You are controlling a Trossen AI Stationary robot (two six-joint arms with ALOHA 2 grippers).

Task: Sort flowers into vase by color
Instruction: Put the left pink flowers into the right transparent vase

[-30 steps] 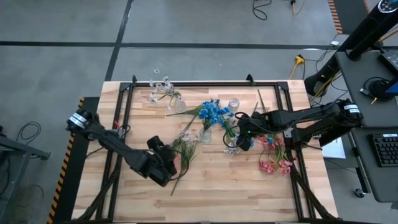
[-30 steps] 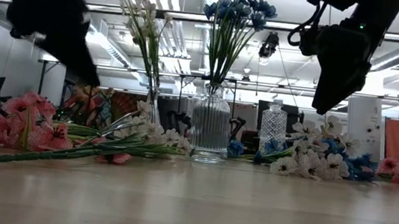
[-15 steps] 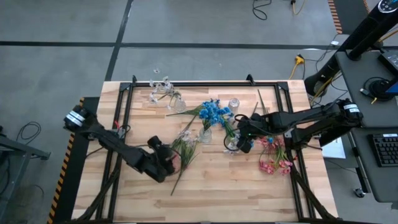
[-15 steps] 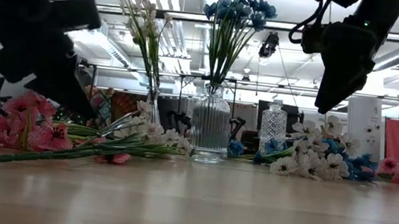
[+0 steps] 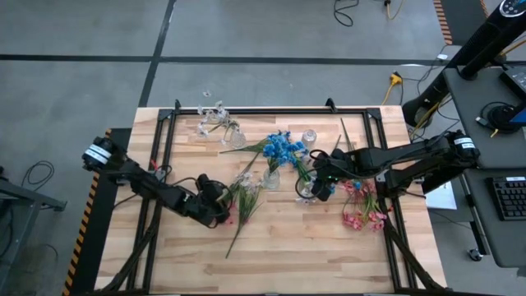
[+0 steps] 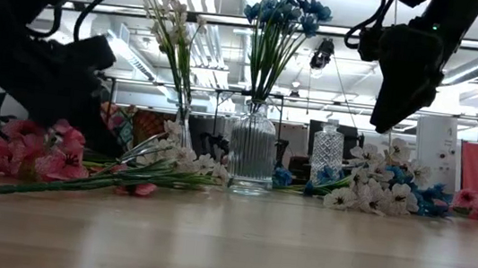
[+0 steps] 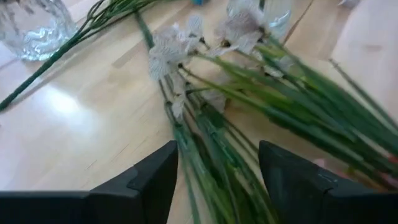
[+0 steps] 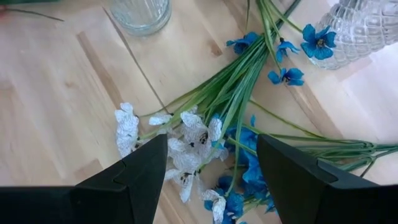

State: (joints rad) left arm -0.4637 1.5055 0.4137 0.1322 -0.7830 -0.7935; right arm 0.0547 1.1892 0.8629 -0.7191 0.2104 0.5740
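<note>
Now the left tool (image 7: 214, 171), lower centre, has dropped onto the flowers (image 7: 249, 93), fingers apart, narrowing: pickup looks imminent. Right tool (image 8: 211, 168) hangs open.

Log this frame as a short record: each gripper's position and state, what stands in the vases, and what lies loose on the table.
left gripper: low over loose white-flower stems, fingers apart around them
right gripper: open, hovering above mixed white and blue sprays
vases: blue flowers in centre vase; white flowers in another
loose: pink flowers on the table
</note>
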